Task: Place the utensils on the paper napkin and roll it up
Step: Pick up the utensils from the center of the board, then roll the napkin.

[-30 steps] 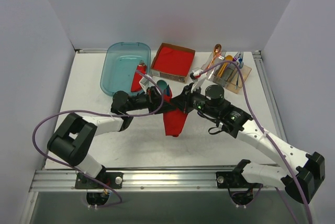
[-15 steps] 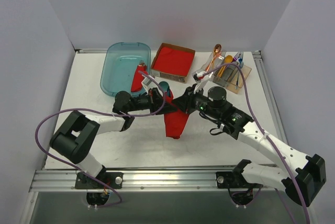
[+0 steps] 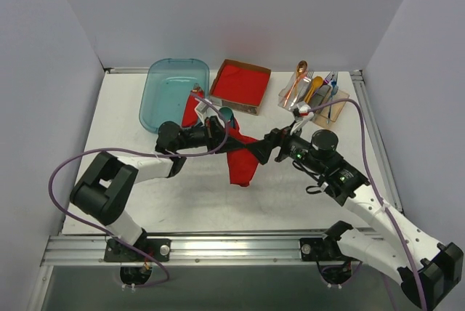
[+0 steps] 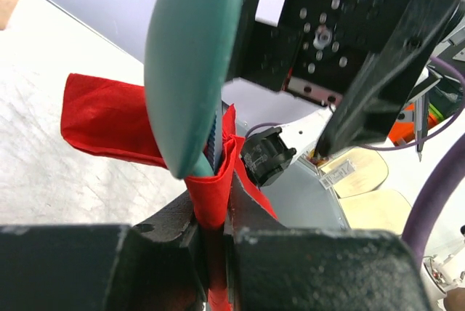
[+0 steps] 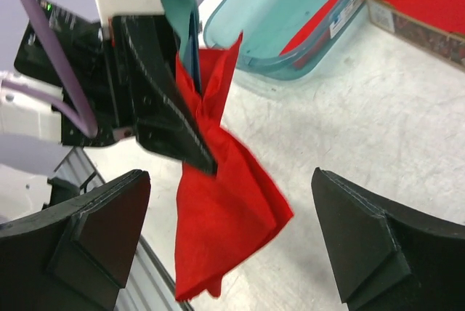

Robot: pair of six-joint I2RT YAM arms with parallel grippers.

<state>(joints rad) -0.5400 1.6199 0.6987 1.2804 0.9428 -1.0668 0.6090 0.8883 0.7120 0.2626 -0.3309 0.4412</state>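
My left pincer [image 4: 214,267] clamps the paper napkin [image 3: 243,166] round the utensils [image 4: 192,57]; right pincer [image 3: 269,147], apart, should catch the hanging end gently.

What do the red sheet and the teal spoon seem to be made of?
The paper napkin looks like thin matte paper: it hangs in soft creased folds. The teal spoon is likely plastic: smooth, with a dull sheen on its bowl.
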